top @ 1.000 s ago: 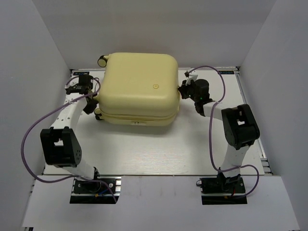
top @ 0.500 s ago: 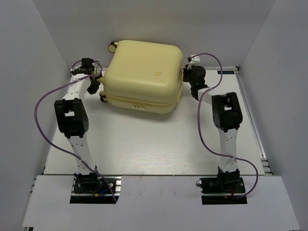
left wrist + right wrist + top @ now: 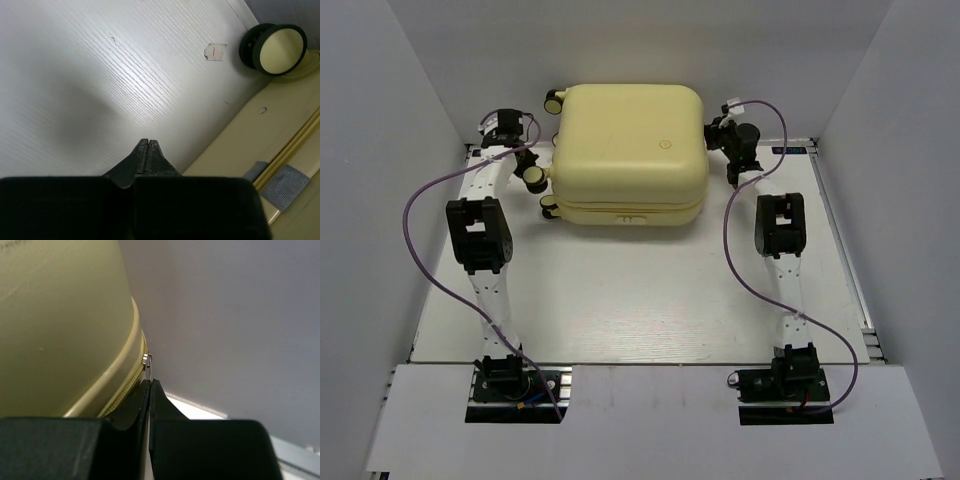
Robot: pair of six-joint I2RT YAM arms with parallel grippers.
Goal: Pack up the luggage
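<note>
Left gripper (image 3: 146, 142), clenched on nothing, hangs over the table (image 3: 75, 75) just left of the luggage (image 3: 628, 140) near a wheel (image 3: 277, 42), probably to brace the closed case. Farther back, the right gripper (image 3: 150, 382) appears pinched on the zipper pull (image 3: 146, 359) at the far right corner, likely to run the zip. Between both grippers, the luggage lies at the table's far middle.

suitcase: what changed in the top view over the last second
The suitcase slid toward the back wall and turned square to it, and both arms stretched forward alongside. Unchanged: lid closed, left gripper shut and empty, right gripper shut on the zipper pull.
</note>
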